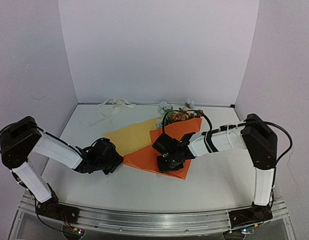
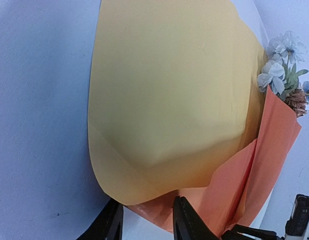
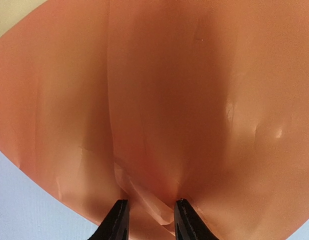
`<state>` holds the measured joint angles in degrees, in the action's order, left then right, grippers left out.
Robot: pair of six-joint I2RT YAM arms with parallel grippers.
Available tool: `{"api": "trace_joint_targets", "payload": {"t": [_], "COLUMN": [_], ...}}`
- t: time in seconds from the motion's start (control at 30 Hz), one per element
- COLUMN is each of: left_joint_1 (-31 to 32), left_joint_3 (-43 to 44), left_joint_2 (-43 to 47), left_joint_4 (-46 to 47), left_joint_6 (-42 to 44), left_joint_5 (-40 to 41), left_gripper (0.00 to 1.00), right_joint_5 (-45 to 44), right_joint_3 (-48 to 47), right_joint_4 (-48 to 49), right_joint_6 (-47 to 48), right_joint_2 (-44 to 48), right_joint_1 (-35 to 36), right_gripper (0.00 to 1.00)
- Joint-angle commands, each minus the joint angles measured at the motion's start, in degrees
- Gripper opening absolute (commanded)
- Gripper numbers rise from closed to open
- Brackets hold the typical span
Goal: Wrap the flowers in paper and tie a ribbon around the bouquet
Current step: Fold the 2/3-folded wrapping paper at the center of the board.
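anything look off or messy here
The ribbon lies in a loose tangle by the far wall, apart from the paper. The wrap is lopsided: an orange flap is folded over the flowers while the yellow half lies flat, unfolded.

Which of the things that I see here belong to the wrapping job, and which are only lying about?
Belong to the job: paper, flowers, ribbon by the far wall.
Only there: table, walls.

I see lab test cell: plain white panels (image 1: 159,50) boxing in white table (image 1: 209,185), left arm (image 1: 54,150) and right arm (image 1: 219,140) bolted to aluminium rail (image 1: 154,220).
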<state>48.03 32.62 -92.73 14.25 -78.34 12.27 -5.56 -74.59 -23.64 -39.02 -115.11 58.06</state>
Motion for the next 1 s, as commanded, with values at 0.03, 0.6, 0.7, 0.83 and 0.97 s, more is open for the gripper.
{"api": "trace_joint_targets", "payload": {"t": [0.03,0.6,0.7,0.83,0.97], "left_joint_1": [-0.39,1.69,2.65,2.99,3.47], "left_joint_3": [0.75,4.17,4.63,5.01,6.35], "left_joint_2": [-1.35,7.04,7.54,8.12,7.38], "left_joint_4": [0.87,5.71,6.64,7.52,7.89], "left_joint_6": [-1.00,20.60,22.46,24.12,26.91], "left_joint_5": [1.22,3.55,2.89,1.54,-0.91], "left_gripper": [0.21,0.00,0.00,0.00,0.00], "right_joint_5": [-1.32,-1.23,-1.00,-0.98,-1.32], "right_joint_3": [-1.99,-2.55,-2.82,-3.60,-4.16], "right_joint_4": [-0.53,-0.61,-0.62,-0.62,-0.77], "right_joint_6": [0.10,0.32,0.44,0.49,-0.01], "right_joint_2": [-0.53,-1.59,-1.94,-2.49,-2.69], "right_joint_1": [0.37,0.36,0.39,0.72,0.95], "right_gripper": [0.33,0.38,0.43,0.51,0.59]}}
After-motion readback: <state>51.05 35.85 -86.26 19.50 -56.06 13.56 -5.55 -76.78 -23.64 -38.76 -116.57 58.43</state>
